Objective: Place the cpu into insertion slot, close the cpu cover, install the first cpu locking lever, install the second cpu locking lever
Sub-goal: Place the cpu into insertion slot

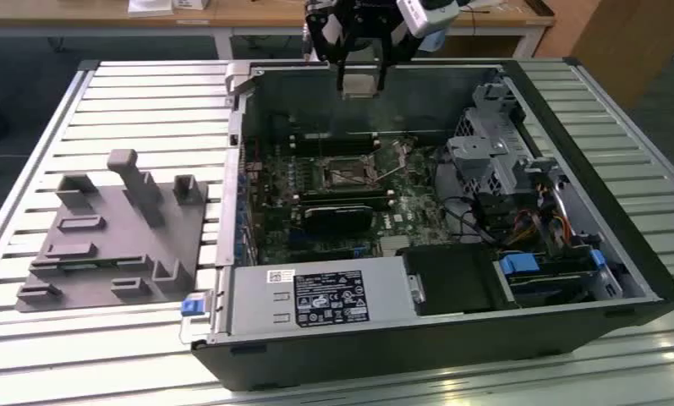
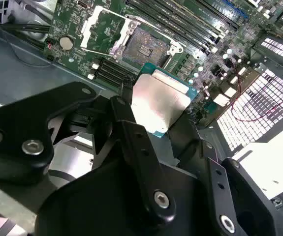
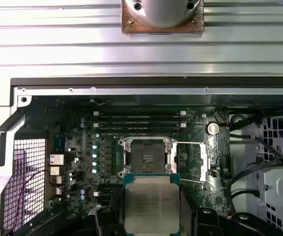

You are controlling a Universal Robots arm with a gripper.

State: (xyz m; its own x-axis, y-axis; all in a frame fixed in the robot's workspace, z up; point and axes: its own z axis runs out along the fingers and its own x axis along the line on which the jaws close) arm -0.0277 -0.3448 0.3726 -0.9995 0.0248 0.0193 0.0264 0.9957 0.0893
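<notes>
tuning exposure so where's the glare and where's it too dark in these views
Second wrist view: glare whitens the chip and the perforated wall. First wrist view: the slatted table is bright, the board dim. Exterior view: front slats shine, the case is shadowed inside.

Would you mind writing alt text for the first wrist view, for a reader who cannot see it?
The gripper holds the cpu, silvery face showing, over an open computer case, short of the empty insertion slot on the green motherboard. Long black memory slots run beside that slot.
</notes>
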